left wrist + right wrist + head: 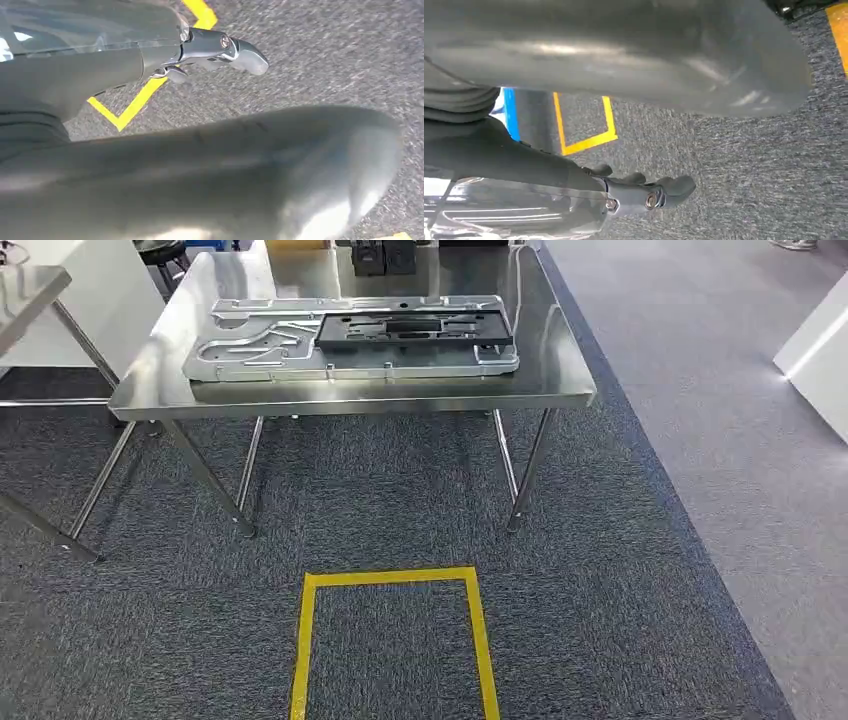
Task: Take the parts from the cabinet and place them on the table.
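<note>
- On my left wrist feed the left robot hand (220,50) hangs over grey carpet (325,60), dark fingers out straight, holding nothing.
- Right robot hand (649,192): fingers slightly curled and apart, nothing in its grasp.
- Ahead, a polished steel table (560,380) carries a flat silver metal part (260,350) with cut-out channels; a black rectangular part (415,330) lies on top of it.
- Yellow tape (390,577) frames a rectangle on the carpet. I can read no writing.
</note>
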{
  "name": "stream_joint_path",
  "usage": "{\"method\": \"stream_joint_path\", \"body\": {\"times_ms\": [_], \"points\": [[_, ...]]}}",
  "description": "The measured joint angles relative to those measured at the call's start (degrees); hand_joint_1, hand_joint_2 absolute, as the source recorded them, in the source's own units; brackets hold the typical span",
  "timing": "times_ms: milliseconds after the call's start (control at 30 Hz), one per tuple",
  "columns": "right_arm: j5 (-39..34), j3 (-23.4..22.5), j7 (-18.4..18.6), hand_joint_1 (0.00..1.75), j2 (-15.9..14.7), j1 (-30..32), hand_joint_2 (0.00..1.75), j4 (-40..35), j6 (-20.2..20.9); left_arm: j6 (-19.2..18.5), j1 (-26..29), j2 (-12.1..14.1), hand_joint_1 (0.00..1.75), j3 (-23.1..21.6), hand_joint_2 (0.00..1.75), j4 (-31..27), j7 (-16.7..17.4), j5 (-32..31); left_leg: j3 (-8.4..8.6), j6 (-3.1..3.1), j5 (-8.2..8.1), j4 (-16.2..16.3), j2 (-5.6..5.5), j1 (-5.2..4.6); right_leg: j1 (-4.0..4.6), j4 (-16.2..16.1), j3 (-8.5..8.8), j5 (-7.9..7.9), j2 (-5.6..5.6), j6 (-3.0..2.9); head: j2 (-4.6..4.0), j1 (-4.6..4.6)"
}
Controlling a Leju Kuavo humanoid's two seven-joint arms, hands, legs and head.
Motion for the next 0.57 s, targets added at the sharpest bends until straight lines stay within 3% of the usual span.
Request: {"method": "stream_joint_path", "body": {"times_ms": [33, 100, 133, 167, 200, 233, 267, 300, 333, 367, 400, 500, 533, 567], "points": [[0.00, -0.20, 0.00, 0.00, 0.00, 0.05, 0.00, 0.00, 0.00, 0.02, -0.10, -0.13, 0.00, -0.07, 0.00, 0.00, -0.04, 0.02, -0.78, 0.55, 0.68, 0.10, 0.41, -0.12, -0.08, 1.27, -0.48, -2.86, 0.19, 0.14, 0.00, -0.02], [0.00, -0.33, 0.02, 0.00, 0.00, 0.07, 0.00, 0.02, 0.02, 0.02, -0.14, -0.11, 0.00, -0.26, 0.00, 0.00, -0.02, 0.39, -2.53, 0.99, 2.09, 0.19, 0.41, -0.20, -0.24, 8.62, -2.28, -10.78, 0.16, 0.39, 0.00, 0.00], [-0.02, -0.35, 0.02, 0.00, 0.00, 0.07, 0.00, 0.02, 0.02, 0.02, -0.08, -0.13, 0.00, -0.28, 0.00, 0.00, -0.02, 0.39, -3.50, 0.99, 2.78, 0.31, 0.44, -0.30, -0.23, 13.13, -3.19, -13.41, 0.16, 0.59, 0.00, 0.00], [-0.02, -0.37, 0.02, 0.00, 0.02, 0.06, 0.00, 0.04, 0.02, 0.02, -0.08, -0.15, 0.00, -0.31, 0.00, 0.00, -0.02, 0.39, -4.66, 0.95, 3.46, 0.59, 0.53, -0.40, -0.25, 16.96, -3.71, -14.50, 0.13, 0.74, 0.00, -0.02], [-0.02, -0.37, 0.00, 0.00, 0.09, 0.06, 0.00, 0.11, 0.04, 0.02, -0.07, -0.18, 0.00, -0.31, 0.00, 0.00, -0.02, 0.39, -5.84, 0.87, 4.03, 1.02, 0.62, -0.45, -0.26, 18.67, -3.20, -13.48, 0.13, 0.79, 0.00, 0.00], [-0.02, -0.40, -0.17, 0.00, 0.09, 0.06, 0.00, 0.15, 0.11, 0.02, -0.09, -0.22, 0.00, -0.31, 0.00, 0.00, 0.04, 0.39, -7.01, 0.80, 4.27, 1.38, 0.65, -0.46, -0.26, 17.68, -1.51, -11.24, 0.13, 0.74, 0.00, 0.00], [-0.02, -0.40, -0.44, 0.00, 0.07, 0.07, 0.00, 0.17, 0.24, 0.09, -0.08, -0.26, 0.00, -0.31, 0.00, 0.00, 0.22, 0.39, -8.00, 0.65, 4.72, 1.76, 0.66, -0.46, -0.24, 14.84, 1.06, -8.98, 0.13, 0.60, 0.00, -0.02], [-0.04, -0.40, -0.70, 0.00, 0.07, 0.05, 0.00, 0.17, 0.35, 0.18, -0.09, -0.31, 0.00, -0.31, 0.00, 0.00, 0.50, 0.39, -8.86, 0.50, 5.11, 2.10, 0.64, -0.46, -0.21, 10.56, 4.39, -7.72, 0.15, 0.35, 0.00, 0.00], [-0.02, -0.40, -1.09, 0.00, 0.07, 0.01, 0.00, 0.17, 0.63, 0.24, -0.14, -0.37, 0.00, -0.31, 0.00, 0.00, 0.78, 0.39, -9.42, 0.28, 5.61, 2.42, 0.61, -0.46, -0.17, 4.85, 8.65, -8.37, 0.18, -0.03, 0.00, -0.02], [-0.02, -0.40, -1.31, 0.00, 0.07, -0.15, 0.00, 0.17, 0.83, 0.37, -0.15, -0.44, 0.00, -0.28, 0.00, 0.00, 1.09, 0.39, -10.12, -0.02, 5.94, 2.88, 0.56, -0.73, 0.27, -1.16, 12.35, -10.94, 0.15, -0.35, 0.00, -0.02], [-0.02, -0.40, -1.44, 0.00, 0.07, -0.22, 0.00, 0.17, 1.09, 0.46, -0.11, -0.44, 0.00, -0.28, 0.00, 0.00, 1.26, 0.37, -10.32, -0.39, 6.43, 2.90, 0.64, -0.73, 0.27, -2.41, 12.60, -11.57, 0.13, -0.74, 0.00, -0.02], [0.00, -0.42, -1.77, 0.00, 0.11, -0.13, 0.00, 0.26, 1.09, 1.09, -0.10, -0.42, 0.00, -0.28, 0.00, 0.00, 1.81, 0.37, -10.52, -1.40, 7.47, 2.73, 0.65, -0.70, 0.26, -2.84, 11.93, -10.51, 0.01, -1.99, 0.00, -0.02], [0.00, -0.42, -1.77, 0.00, 0.28, -0.18, 0.00, 0.35, 1.09, 1.18, -0.06, -0.35, 0.00, -0.28, 0.00, 0.00, 1.99, 0.39, -11.03, -1.59, 6.41, 3.54, 0.25, -0.42, 0.00, -3.08, 11.83, -9.99, -0.22, -2.40, 0.00, -0.02], [0.00, -0.42, -1.77, 0.00, 0.24, -0.22, 0.00, 0.35, 1.07, 1.25, -0.03, -0.46, 0.00, -0.28, 0.00, 0.00, 2.08, 0.39, -12.26, -1.91, 3.75, 6.52, -0.13, -0.36, -0.06, -3.07, 11.39, -9.65, -0.20, -2.86, 0.00, -0.02]]}}
